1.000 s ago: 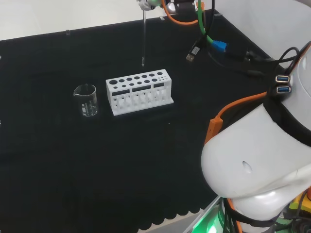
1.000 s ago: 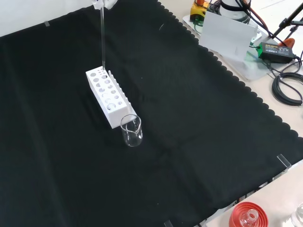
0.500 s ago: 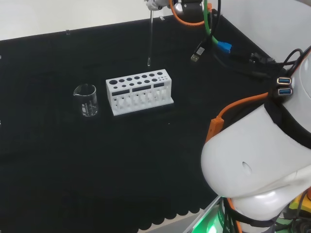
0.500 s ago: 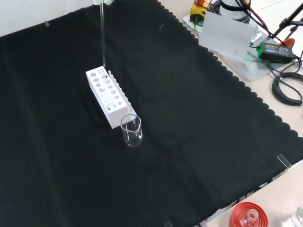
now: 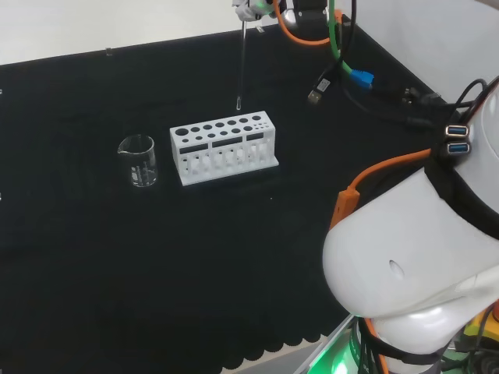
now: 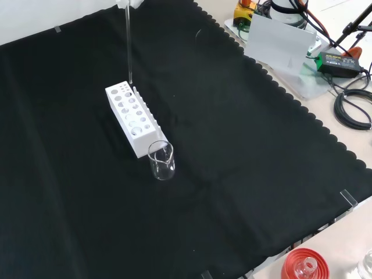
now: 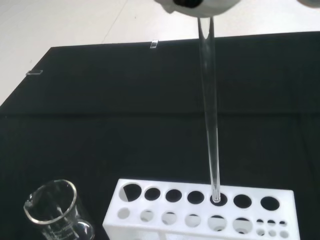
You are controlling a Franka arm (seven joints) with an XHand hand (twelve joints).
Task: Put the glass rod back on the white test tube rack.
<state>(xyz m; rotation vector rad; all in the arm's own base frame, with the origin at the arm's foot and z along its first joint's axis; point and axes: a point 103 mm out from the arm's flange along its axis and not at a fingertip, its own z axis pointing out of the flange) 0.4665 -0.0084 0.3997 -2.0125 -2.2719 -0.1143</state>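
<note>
A black cloth covers the tabletop. Going left to right in the head view, a clear glass beaker stands upright on the cloth. Just beside it, a white rack with rows of round holes sits lengthwise. Above the rack's far side a thin glass rod hangs upright, its lower tip in the air, short of the rack's top. At the rod's upper end, at the top edge, a small white part of the hand shows, with orange and green cables just to its right. The fingers grip the rod's top.

In the front view the rod comes down from the top edge to just above the far end of the rack, and the beaker stands at the rack's near end.

In the wrist view the rod runs from the blurred white hand toward a hole in the back row of the rack; the beaker stands beside the rack.
</note>
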